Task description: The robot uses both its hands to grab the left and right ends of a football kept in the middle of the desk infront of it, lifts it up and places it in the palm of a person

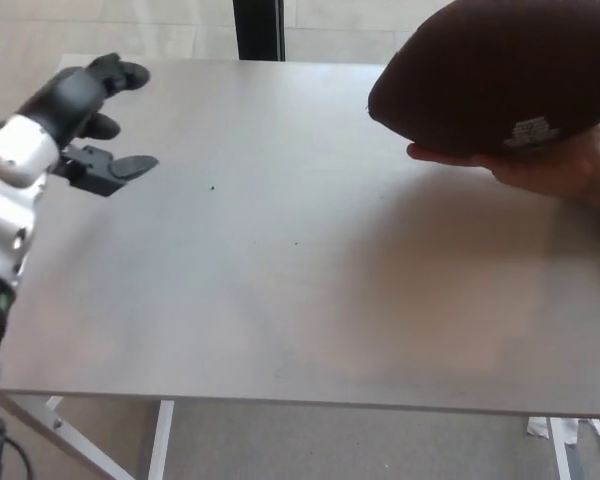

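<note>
The football (505,75) rests on a person's palm (550,168) over the table's (310,280) far right corner, its long axis running left-right, well apart from the left hand (90,125), which hangs empty, fingers spread, at the far left edge.
</note>
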